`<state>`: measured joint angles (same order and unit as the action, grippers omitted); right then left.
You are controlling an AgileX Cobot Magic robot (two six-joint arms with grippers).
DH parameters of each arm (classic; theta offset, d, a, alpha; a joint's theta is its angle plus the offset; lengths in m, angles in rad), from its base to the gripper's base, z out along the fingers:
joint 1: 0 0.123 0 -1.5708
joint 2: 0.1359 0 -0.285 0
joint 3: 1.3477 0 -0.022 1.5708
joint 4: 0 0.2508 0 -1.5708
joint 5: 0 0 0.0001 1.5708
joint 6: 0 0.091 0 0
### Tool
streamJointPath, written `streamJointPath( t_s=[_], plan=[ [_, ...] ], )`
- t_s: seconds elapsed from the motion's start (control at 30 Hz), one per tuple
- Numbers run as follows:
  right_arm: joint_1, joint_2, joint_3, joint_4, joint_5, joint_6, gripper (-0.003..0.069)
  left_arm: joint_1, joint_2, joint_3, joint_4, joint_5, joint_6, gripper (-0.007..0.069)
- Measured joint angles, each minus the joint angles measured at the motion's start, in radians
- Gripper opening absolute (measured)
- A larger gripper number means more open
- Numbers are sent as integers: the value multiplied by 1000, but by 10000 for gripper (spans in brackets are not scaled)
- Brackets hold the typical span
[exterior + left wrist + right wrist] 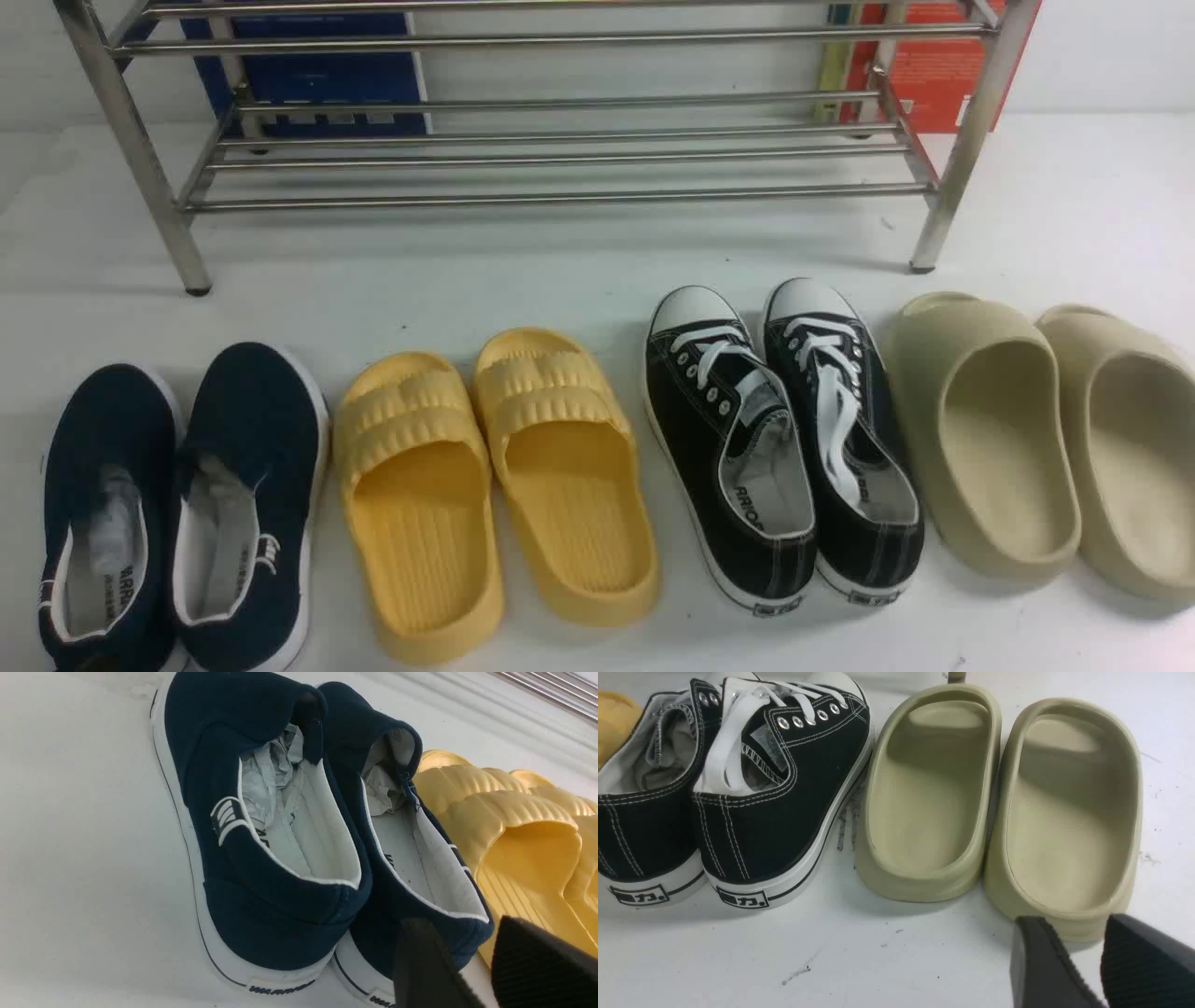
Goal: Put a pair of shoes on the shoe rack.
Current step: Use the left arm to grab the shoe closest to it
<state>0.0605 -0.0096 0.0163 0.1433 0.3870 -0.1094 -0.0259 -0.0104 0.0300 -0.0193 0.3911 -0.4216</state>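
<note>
four pairs stand in a row on the white table (579, 280), toes toward the shoe rack (560, 198), probably so each can go straight forward onto its bars, which carry no shoes where visible. the navy shoes (247, 439) sit at the robot's far left, pressed side by side, just beside the yellow slides (495, 485). the left gripper (460, 933) hangs behind the heel of the navy shoe nearer the slides, jaws apart and holding nothing, seemingly lined up to pinch that heel. the right gripper (1069, 933), likewise parted and empty, hovers behind the beige slides (999, 802)
</note>
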Motion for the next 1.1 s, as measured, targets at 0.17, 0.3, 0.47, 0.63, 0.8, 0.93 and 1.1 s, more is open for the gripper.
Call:
streamJointPath(
  t_s=[0.17, 0.3, 0.47, 0.63, 0.8, 0.93, 1.1],
  plan=[
    [0, 0, 0, 0, 0, 0, 239, 0, 0, 0, 0, 0, 0, 239],
    [0, 0, 0, 0, 0, 0, 239, 0, 0, 0, 0, 0, 0, 239],
    [0, 0, 0, 0, 0, 0, 239, 0, 0, 0, 0, 0, 0, 239],
    [0, 0, 0, 0, 0, 0, 239, 0, 0, 0, 0, 0, 0, 239],
    [0, 0, 0, 0, 0, 0, 239, 0, 0, 0, 0, 0, 0, 239],
    [0, 0, 0, 0, 0, 0, 239, 0, 0, 0, 0, 0, 0, 239],
    [0, 0, 0, 0, 0, 0, 239, 0, 0, 0, -65, -58, -34, 239]
  ],
)
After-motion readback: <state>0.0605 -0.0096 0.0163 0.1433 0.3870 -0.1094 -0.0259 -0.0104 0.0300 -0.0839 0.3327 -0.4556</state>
